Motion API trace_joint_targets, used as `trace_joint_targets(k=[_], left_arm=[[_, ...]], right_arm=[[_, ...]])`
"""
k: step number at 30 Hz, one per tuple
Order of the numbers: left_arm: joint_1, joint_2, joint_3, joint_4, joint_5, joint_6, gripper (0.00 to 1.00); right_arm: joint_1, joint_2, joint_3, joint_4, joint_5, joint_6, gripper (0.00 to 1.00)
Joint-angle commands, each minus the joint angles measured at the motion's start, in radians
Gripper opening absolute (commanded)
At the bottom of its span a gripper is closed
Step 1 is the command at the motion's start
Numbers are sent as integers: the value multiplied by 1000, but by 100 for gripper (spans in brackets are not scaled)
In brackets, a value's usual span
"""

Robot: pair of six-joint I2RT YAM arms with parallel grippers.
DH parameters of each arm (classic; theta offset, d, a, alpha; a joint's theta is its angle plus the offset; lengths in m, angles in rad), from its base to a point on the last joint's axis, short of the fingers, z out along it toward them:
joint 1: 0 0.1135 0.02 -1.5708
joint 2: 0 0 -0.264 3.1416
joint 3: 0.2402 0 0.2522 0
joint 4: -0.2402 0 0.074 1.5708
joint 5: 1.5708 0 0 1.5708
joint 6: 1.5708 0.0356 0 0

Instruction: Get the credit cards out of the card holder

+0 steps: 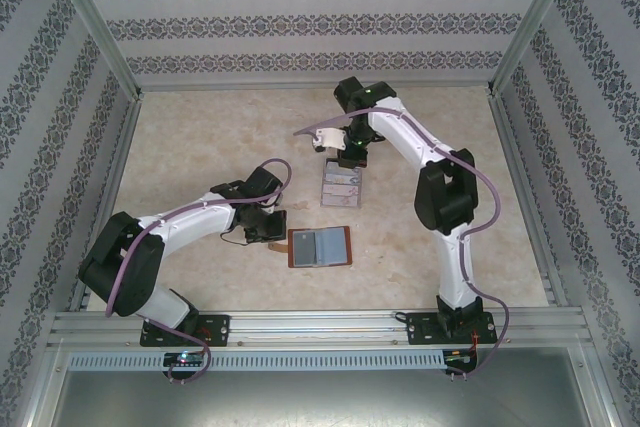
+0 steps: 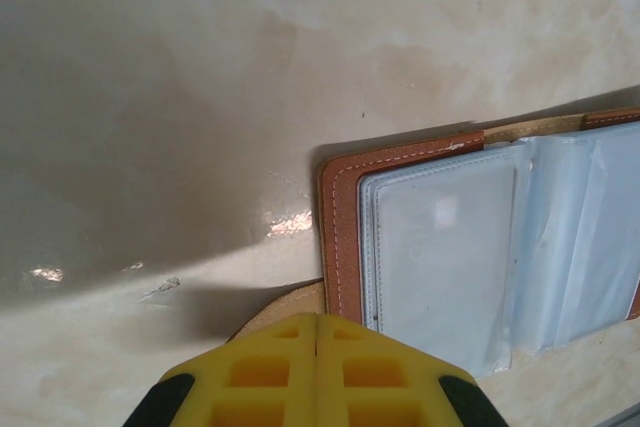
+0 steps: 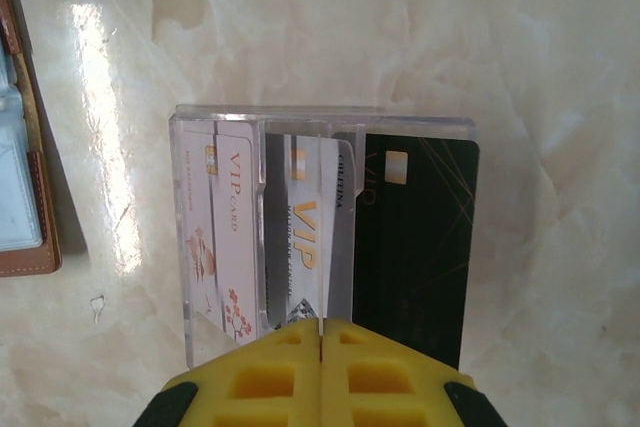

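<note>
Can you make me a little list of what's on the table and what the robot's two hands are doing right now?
holder: reddish-brown leather folding card holder, lying open, clear pockets look empty
cards: three thin plastic credit cards, white, silver and black, side by side in the tray
tray: clear plastic tray, just beyond the holder
left hand: shut, over the holder's tan strap tab
right hand: shut, over the tray's far end

tabletop (image 1: 200, 127) is seen as pale beige marble-look, w/ glare patches (image 2: 290, 224) ahead-left of the left gripper (image 2: 317, 323) & left of the right gripper (image 3: 321, 327). it's enclosed on 3 sides by walls (image 1: 300, 7) papered in pale stripes w/ dark floral bands; alu frame posts (image 1: 94, 22) are set at corners.
</note>
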Motion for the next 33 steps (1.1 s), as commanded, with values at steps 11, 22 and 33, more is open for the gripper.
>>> trace_joint_targets(k=[11, 22, 33], left_arm=[[27, -12, -32, 12, 0, -9, 5], [36, -9, -33, 13, 10, -5, 5], [36, -10, -19, 20, 35, -5, 6]], right_arm=[[10, 102, 94, -141, -43, -22, 0], [3, 137, 141, -139, -25, 26, 13], [6, 27, 110, -38, 77, 89, 20]])
